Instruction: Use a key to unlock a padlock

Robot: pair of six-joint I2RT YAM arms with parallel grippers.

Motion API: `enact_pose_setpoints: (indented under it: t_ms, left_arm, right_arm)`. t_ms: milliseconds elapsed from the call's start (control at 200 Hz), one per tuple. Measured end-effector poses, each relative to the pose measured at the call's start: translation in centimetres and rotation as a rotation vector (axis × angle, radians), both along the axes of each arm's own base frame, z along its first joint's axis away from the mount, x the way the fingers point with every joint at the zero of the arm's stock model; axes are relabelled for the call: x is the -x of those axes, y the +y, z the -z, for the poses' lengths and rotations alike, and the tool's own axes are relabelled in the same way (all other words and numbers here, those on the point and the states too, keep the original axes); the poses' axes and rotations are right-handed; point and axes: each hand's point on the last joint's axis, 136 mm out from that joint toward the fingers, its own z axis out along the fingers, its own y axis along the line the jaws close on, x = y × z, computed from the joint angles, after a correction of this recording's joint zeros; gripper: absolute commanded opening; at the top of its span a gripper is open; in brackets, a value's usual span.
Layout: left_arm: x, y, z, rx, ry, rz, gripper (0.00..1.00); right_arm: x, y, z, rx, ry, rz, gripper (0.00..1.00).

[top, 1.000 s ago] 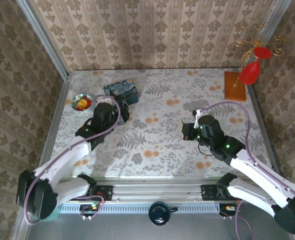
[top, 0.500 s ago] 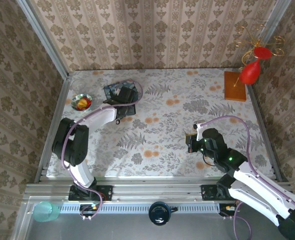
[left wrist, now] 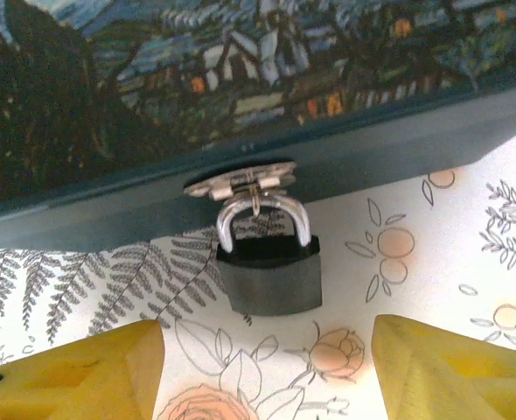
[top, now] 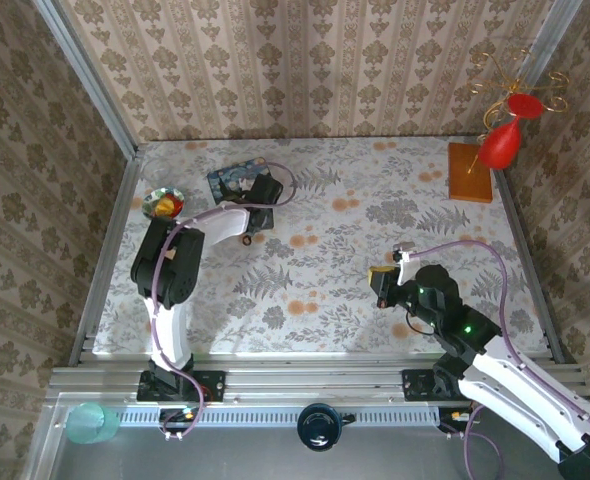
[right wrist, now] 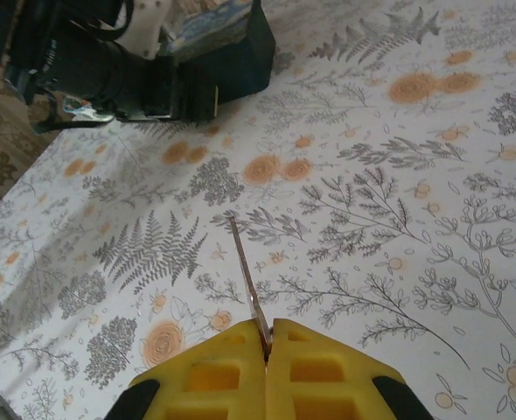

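Note:
The padlock, small and dark grey, lies on the table with its thin shackle through the hasp of the blue night-sky tin. My left gripper is open just short of the padlock. Its yellow fingers stand either side of bare tablecloth and touch nothing. My right gripper hovers over the right middle of the table, shut on the key. The key's metal blade sticks out ahead toward the tin; its head is hidden between the pads.
A small shiny bowl with red and yellow bits sits left of the tin. An orange block carrying a red ornament stands at the back right. Metal rails edge the table on both sides.
The left arm lowered its gripper at the tin's front. The right gripper drew back toward the near edge, key still held.

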Motion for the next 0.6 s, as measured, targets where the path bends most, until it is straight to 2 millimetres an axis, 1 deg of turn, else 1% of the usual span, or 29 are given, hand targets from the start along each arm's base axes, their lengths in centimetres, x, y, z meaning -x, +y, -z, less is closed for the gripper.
enact_pose_setpoints:
  t_ms: [140, 325, 415, 470, 600]
  left_arm:
    - [-1.2, -0.2, 0.2, -0.003, -0.021, -0.017, 0.61]
    - [-2.0, 0.0, 0.6, -0.006, -0.028, -0.04, 0.59]
    - [-2.4, 0.1, 1.0, -0.008, -0.027, -0.05, 0.57]
    - [-2.6, 0.1, 1.2, -0.011, -0.025, -0.054, 0.54]
    - [-3.0, 0.1, 1.8, -0.018, -0.019, -0.06, 0.43]
  right_arm:
    - [0.0, 0.0, -0.2, -0.005, -0.006, -0.001, 0.0]
    - [0.1, 0.0, -0.2, -0.006, -0.005, -0.004, 0.0]
    - [0.1, 0.1, -0.2, -0.007, -0.005, -0.004, 0.0]
    - [0.1, 0.1, -0.2, -0.008, -0.005, -0.004, 0.0]
    - [0.1, 0.1, -0.2, -0.01, -0.005, -0.004, 0.0]
